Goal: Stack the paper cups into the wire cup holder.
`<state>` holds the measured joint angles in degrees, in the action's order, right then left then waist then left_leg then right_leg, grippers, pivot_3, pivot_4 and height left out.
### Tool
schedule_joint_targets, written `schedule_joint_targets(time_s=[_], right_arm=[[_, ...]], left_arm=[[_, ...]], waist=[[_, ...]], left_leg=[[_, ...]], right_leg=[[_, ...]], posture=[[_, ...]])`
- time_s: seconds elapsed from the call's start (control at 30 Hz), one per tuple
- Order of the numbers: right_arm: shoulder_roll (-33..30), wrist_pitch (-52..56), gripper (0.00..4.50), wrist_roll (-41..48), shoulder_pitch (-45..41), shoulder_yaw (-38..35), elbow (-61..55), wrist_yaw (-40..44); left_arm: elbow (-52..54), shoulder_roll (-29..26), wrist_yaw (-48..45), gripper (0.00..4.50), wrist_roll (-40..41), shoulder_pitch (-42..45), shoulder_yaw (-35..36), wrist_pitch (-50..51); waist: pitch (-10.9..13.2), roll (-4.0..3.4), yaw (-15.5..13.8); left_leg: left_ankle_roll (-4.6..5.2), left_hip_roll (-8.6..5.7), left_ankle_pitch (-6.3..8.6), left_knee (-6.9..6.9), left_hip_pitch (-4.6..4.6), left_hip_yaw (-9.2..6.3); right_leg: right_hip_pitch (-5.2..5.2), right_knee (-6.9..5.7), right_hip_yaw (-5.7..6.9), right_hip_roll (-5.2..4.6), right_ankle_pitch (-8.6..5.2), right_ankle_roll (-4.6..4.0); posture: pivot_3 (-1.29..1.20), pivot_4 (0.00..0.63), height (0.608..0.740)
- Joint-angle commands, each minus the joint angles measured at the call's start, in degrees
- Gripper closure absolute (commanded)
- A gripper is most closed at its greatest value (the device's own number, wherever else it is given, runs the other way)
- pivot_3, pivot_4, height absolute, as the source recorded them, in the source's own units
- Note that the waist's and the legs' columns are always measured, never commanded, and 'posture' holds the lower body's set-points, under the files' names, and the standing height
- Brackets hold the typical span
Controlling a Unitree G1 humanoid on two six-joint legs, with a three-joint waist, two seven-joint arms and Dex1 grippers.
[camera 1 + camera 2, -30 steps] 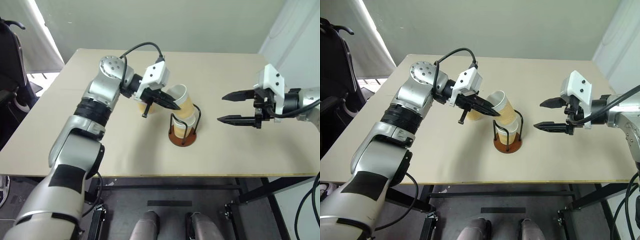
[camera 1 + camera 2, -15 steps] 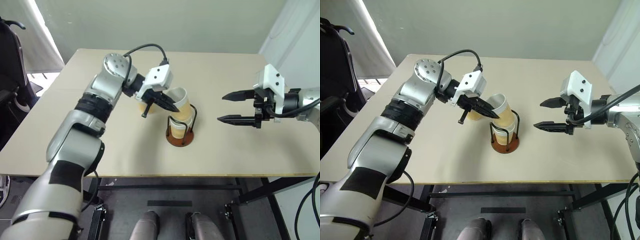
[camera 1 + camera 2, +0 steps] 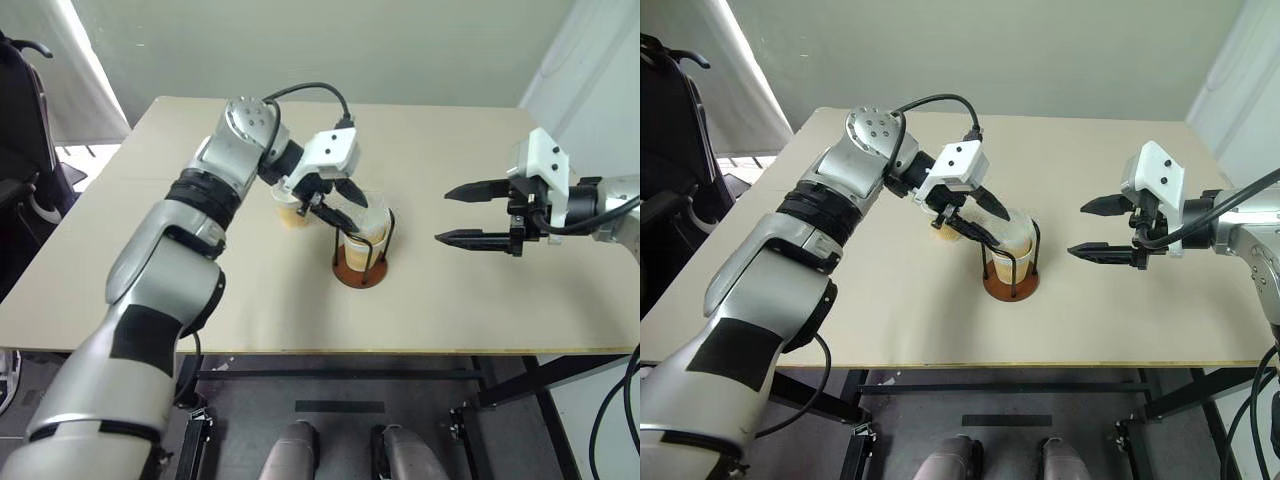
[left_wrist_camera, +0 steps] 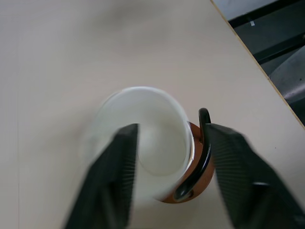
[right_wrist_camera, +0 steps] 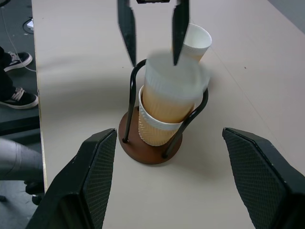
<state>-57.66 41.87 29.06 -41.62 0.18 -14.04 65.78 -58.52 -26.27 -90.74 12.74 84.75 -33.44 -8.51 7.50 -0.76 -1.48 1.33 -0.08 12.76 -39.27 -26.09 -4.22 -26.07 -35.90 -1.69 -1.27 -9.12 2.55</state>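
Now upright in holder (image 5: 150,143) on table (image 3: 480,300), not tilted as before: second cup (image 5: 172,93), nested in first cup (image 5: 155,129). Spread wide just above its rim, no longer clamping it: left gripper (image 3: 345,205). Well apart to the right, unmoved, parted, empty: right gripper (image 3: 458,214). Behind the holder, beside it: third cup (image 5: 196,42).

The left arm reaches from the lower left toward frame centre, its left gripper (image 3: 345,200) angled downward with fingers parted. At the right edge, the right gripper (image 3: 462,214) points left, fingers spread wide.
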Motion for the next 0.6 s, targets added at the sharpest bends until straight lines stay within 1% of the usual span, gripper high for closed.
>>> schedule_joint_targets(time_s=[0.03, 0.1, 0.2, 0.27, 0.37, 0.5, 0.6], right_arm=[[-0.83, -0.4, 0.92, 0.23, -0.96, -1.88, -0.98, -0.14], [-0.88, -0.5, 0.92, 0.18, -0.98, -1.85, -0.87, -0.03], [-0.93, -0.65, 0.92, 0.1, -1.07, -1.8, -0.73, 0.11], [-0.59, -0.75, 0.92, 0.09, -1.52, -1.69, -0.77, -0.11], [1.0, -1.02, 0.92, 0.4, -2.82, -1.89, -1.17, -1.44], [3.63, -2.51, 0.92, -0.5, -5.36, -2.01, -0.15, -3.7], [3.87, -2.86, 0.92, -0.19, -6.09, -1.54, 0.12, -3.09]], left_arm=[[0.22, 0.42, -1.76, 0.71, 1.9, 2.28, 1.74, -0.15], [-0.04, 0.66, -1.76, 0.02, 2.21, 2.38, 2.59, -0.11], [-0.42, 1.05, -1.76, 0.02, 2.25, 2.43, 4.56, -0.12], [-1.31, 1.28, -0.91, 0.02, 1.59, 2.82, 8.21, -0.29], [-2.53, 0.14, 1.95, 0.02, -0.48, 3.28, 12.55, -0.92], [-2.86, -3.35, 6.48, 0.02, -6.64, 1.97, 13.98, -5.94], [-3.91, -5.89, 10.23, 0.02, -12.1, 0.99, 13.29, -9.28]], waist=[[0.0, 0.0, -0.05], [0.0, 0.0, -0.06], [0.0, 0.0, -0.06], [0.0, 0.0, -0.06], [0.0, 0.0, 0.01], [0.0, 0.0, 0.2], [0.0, 0.0, 0.33]], left_leg=[[0.0, 0.0, 0.0, -0.01, 0.0, 0.0], [0.01, 0.0, 0.0, -0.02, -0.01, 0.01], [0.01, 0.0, 0.0, -0.02, 0.0, 0.02], [0.01, 0.0, 0.0, -0.02, 0.0, 0.02], [0.01, 0.0, 0.0, -0.03, 0.0, 0.05], [0.01, 0.0, 0.0, -0.01, 0.07, 0.06], [0.02, 0.0, 0.0, -0.02, 0.07, 0.06]], right_leg=[[0.0, 0.0, 0.0, 0.0, 0.0, 0.01], [0.0, 0.0, 0.0, 0.0, 0.0, 0.02], [0.0, 0.0, -0.01, 0.0, 0.0, 0.04], [0.01, 0.0, -0.01, 0.0, 0.0, 0.05], [0.0, 0.0, -0.02, 0.0, -0.01, 0.06], [-0.01, -0.01, -0.05, 0.03, -0.02, 0.07], [-0.02, 0.0, -0.06, 0.03, -0.03, 0.05]], posture=[[0.0, 0.15, 0.74], [0.0, 0.15, 0.74], [0.0, 0.15, 0.74], [0.0, 0.15, 0.74], [0.0, 0.15, 0.74], [0.0, 0.15, 0.74], [0.0, 0.15, 0.74]])
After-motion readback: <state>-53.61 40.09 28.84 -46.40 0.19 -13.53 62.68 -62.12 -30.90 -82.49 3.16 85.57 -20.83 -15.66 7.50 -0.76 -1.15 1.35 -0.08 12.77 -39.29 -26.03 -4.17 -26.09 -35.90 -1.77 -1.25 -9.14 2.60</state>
